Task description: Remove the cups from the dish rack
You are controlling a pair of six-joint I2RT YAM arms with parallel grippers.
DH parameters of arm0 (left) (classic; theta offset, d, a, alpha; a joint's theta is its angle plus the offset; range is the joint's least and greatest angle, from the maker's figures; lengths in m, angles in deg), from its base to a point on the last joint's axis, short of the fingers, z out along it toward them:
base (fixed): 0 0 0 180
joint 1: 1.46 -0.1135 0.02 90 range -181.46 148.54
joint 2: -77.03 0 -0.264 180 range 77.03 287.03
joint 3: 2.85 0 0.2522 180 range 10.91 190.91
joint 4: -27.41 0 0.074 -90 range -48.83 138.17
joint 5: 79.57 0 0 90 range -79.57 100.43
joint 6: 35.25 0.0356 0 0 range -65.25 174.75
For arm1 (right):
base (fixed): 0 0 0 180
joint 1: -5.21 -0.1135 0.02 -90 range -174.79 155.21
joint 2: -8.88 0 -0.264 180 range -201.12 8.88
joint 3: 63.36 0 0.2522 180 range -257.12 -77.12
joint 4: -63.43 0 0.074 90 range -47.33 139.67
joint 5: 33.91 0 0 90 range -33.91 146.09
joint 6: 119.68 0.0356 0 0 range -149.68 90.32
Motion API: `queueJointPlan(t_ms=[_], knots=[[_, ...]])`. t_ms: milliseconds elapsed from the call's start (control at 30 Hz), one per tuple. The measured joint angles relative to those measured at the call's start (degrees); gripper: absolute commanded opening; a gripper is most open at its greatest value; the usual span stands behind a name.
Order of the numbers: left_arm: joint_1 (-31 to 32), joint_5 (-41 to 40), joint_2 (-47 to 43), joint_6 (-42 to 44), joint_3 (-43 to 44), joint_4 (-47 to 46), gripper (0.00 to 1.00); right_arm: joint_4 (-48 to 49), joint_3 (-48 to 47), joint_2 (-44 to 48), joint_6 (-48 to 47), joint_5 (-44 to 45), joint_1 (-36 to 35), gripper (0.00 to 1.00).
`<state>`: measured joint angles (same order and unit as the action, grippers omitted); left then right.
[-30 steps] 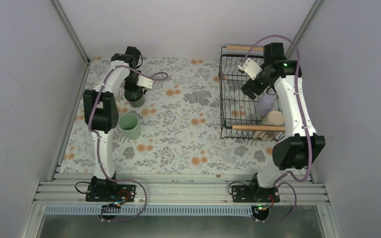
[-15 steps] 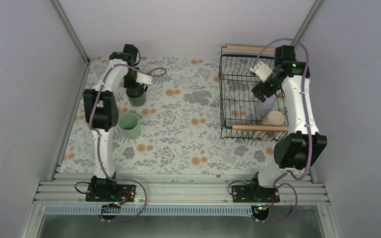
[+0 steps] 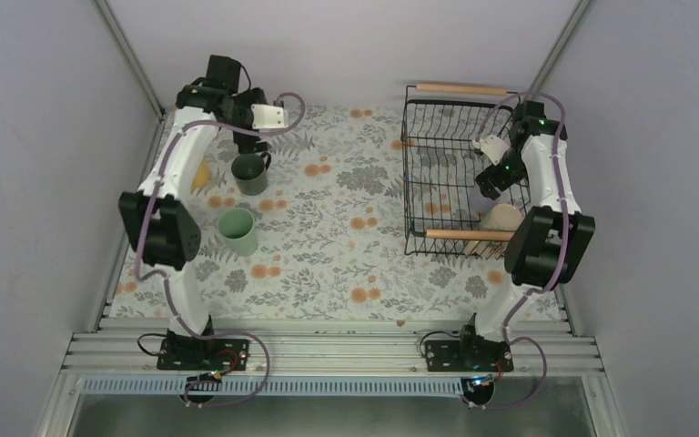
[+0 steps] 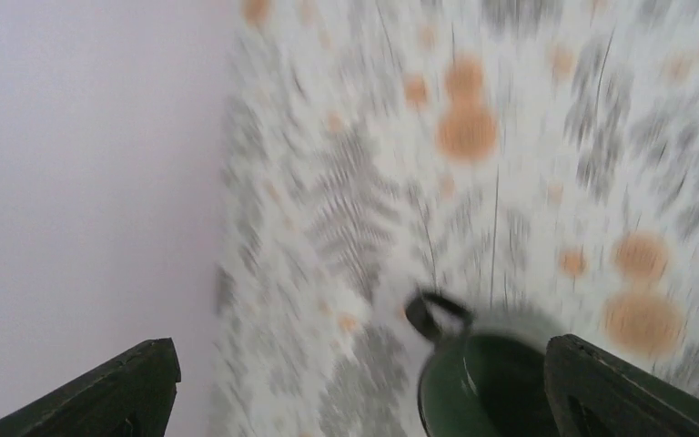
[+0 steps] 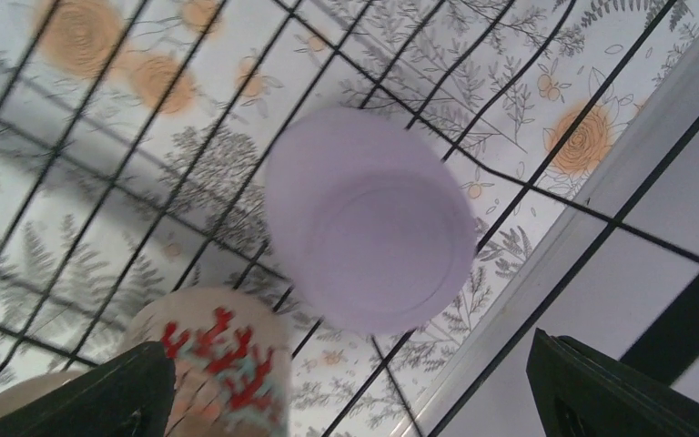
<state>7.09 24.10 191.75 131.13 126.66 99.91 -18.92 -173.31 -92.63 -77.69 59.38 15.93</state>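
Where the right gripper [image 5: 350, 355] hangs, a lavender cup [image 5: 370, 218] sits beneath.

— What does the rig look like from your end?
— I've got 2 arms, the left arm [image 3: 178, 155] and the right arm [image 3: 546, 177], both white links with bulky black joints on black bases [image 3: 196, 350].
— Cables?
— I see 1 lilac cable [image 3: 300, 109] looping along each arm, and a white camera box [image 3: 268, 115] at each wrist. Green lights glow on the right arm. My wrist views show dark wedge-shaped fingers [image 4: 100, 396].
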Motion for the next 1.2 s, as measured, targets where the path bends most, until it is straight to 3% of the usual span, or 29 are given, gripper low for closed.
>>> queueJointPlan(t_ms=[67,233,433,500,600,633,667,700,767,867,1033,1200], knots=[[1.3,7.0,-6.6,-3.7,-1.3,-2.4,1.0,0.7,-1.6,-3.1,0.2,-0.2,1.1,1.0],[3.8,15.6,-12.5,-13.1,-3.4,-9.2,1.0,0.8,-6.7,-9.0,1.2,-2.1,2.3,1.0],[10.0,15.3,-12.8,-24.1,-9.5,-14.2,0.99,-1.5,-9.6,-14.6,2.3,-7.0,2.6,0.9],[12.2,14.8,-11.8,-25.9,-10.3,-14.2,0.92,-2.6,-9.6,-15.6,2.6,-8.5,2.6,0.79],[14.8,14.9,-10.7,-28.7,-11.0,-14.3,0.8,-3.2,-9.6,-15.9,3.0,-9.1,2.6,0.55],[15.0,15.0,-10.4,-29.5,-11.1,-14.4,0.81,-3.4,-9.6,-15.9,3.6,-9.1,2.6,0.49],[15.0,15.0,-10.4,-30.4,-11.1,-14.6,0.94,-3.4,-9.6,-15.8,4.1,-9.0,2.7,0.45],[14.8,15.0,-10.3,-31.1,-11.0,-15.1,0.99,-3.4,-9.6,-15.7,4.4,-9.0,2.8,0.4],[14.5,15.3,-10.3,-32.1,-11.1,-16.1,1.0,-3.5,-9.6,-15.6,4.6,-9.2,2.9,0.32],[14.1,17.7,-11.1,-34.5,-13.0,-20.1,1.0,-3.8,-9.6,-14.8,5.0,-9.9,2.8,0.28],[14.6,25.1,-16.7,-41.0,-24.5,-33.1,1.0,-4.4,-9.8,-7.5,5.2,-12.4,0.4,0.26],[16.5,28.0,-15.2,-47.2,-24.9,-44.9,1.0,-4.5,-13.5,3.5,5.5,-19.4,-5.0,0.28]])
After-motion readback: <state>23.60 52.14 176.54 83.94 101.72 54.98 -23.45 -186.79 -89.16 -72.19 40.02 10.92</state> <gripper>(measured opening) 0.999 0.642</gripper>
